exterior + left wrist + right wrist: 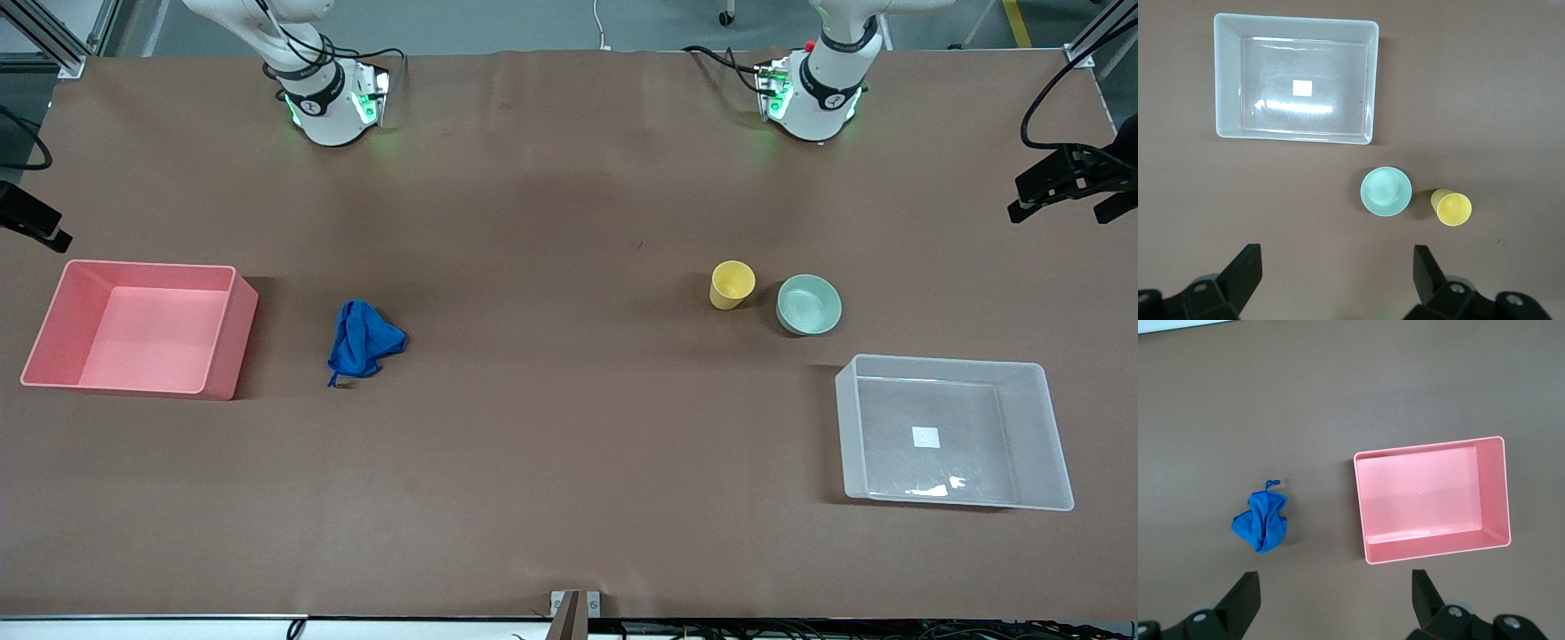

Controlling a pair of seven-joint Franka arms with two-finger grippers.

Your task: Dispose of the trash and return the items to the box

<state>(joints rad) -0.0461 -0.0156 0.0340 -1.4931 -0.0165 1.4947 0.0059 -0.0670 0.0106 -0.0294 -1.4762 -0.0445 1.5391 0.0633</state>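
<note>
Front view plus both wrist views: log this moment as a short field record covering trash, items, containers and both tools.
trash: blue cloth wad lying on the table beside the pink bin, toward the right arm's end
items: yellow cup and mint bowl upright side by side on the table, not in the box
box: clear tub, holding neither item, nearer the front camera than the items
left tool: open, high above the table near the bowl
right tool: open, high above the table between wad and bin
progress: nothing moved yet
</note>
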